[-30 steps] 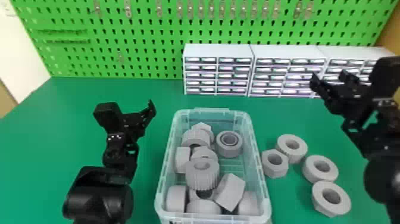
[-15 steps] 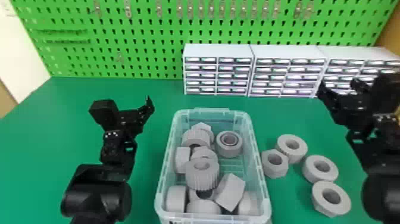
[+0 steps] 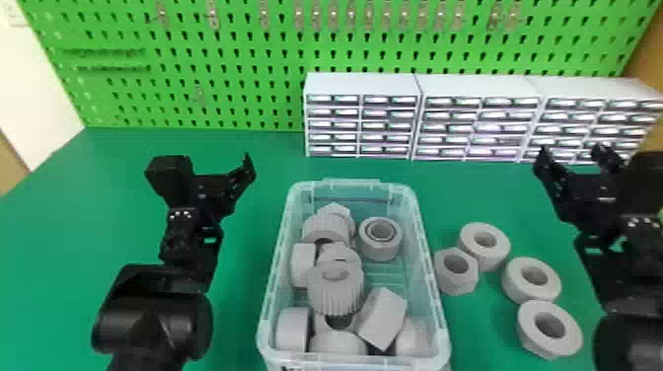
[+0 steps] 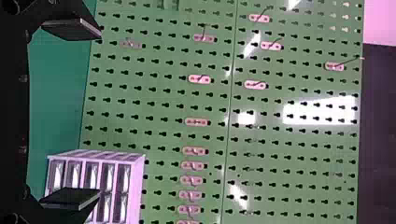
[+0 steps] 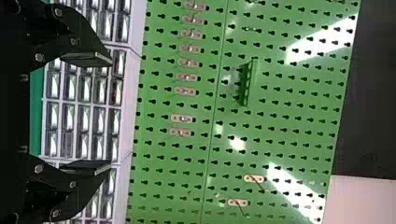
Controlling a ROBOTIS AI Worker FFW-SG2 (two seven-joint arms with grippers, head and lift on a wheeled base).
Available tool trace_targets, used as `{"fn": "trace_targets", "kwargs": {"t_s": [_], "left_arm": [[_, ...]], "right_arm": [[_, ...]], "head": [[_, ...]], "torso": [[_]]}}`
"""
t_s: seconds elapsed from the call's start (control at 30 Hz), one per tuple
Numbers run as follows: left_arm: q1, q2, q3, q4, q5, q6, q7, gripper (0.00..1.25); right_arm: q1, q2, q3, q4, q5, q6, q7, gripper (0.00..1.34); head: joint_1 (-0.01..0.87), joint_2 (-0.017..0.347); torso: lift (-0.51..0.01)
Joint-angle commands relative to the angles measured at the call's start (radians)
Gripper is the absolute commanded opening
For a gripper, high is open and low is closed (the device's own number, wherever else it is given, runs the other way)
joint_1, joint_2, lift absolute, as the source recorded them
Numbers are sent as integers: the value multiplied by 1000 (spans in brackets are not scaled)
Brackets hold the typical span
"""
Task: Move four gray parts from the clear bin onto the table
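Note:
My left gripper (image 3: 209,170) is raised left of the clear bin (image 3: 430,296), its fingers apart and empty; the left wrist view has the same gripper (image 4: 72,114) open. My right gripper (image 3: 574,160) hangs at the right, beyond the parts on the table; in the right wrist view this gripper (image 5: 88,112) is open with nothing between its fingers. Several gray parts lie jumbled in the bin, among them a ribbed one (image 3: 335,291) and a ring (image 3: 380,239). Outside, right of the bin, a hexagonal nut (image 3: 456,281), two round rings (image 3: 494,254) (image 3: 525,291) and a flanged part (image 3: 537,340) rest on the table.
White drawer cabinets (image 3: 362,84) line the table's back edge, behind the bin and to its right. A green pegboard (image 3: 237,64) with metal hooks rises behind them. The green table (image 3: 113,207) extends to the left of the bin.
Both arms have shifted slightly: the left gripper a little higher, the right one a bit lower and to the right. The bin and parts have stayed put.

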Motion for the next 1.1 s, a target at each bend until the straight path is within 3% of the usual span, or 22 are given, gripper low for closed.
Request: {"fn": "trace_targets", "kwargs": {"t_s": [0.0,1.07], "left_arm": [[-4,-2,-11,-6,-5,14,-6,1149],[-16,-15,-5,-37,-95,126,-67,1151]], "right_arm": [[3,9,2,4,0,-6,0,851],[-5,6,20,30,14,4,0,850]], "head": [[693,72],[693,72]], "torso": [[-52],[-52]]}}
